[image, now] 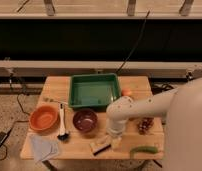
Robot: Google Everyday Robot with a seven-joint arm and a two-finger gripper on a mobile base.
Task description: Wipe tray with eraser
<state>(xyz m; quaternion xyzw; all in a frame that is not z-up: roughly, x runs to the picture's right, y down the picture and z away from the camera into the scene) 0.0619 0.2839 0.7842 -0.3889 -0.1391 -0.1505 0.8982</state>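
Note:
The green tray [74, 94] sits at the back middle of the wooden table [54, 85] and looks empty. The eraser [100, 146], a small tan block with a dark underside, lies near the table's front edge, in front of the tray. My gripper [115, 141] hangs below the white wrist [117, 116] and points down. It is just right of the eraser's right end and close to the tabletop. I cannot tell whether it touches the eraser.
An orange bowl [43, 118], a white-handled brush [62, 121] and a maroon bowl [85, 121] stand left of the gripper. A grey-blue cloth [43, 148] lies at the front left. Dark grapes [145, 125], a green vegetable [144, 149] and an orange fruit [126, 92] lie to the right.

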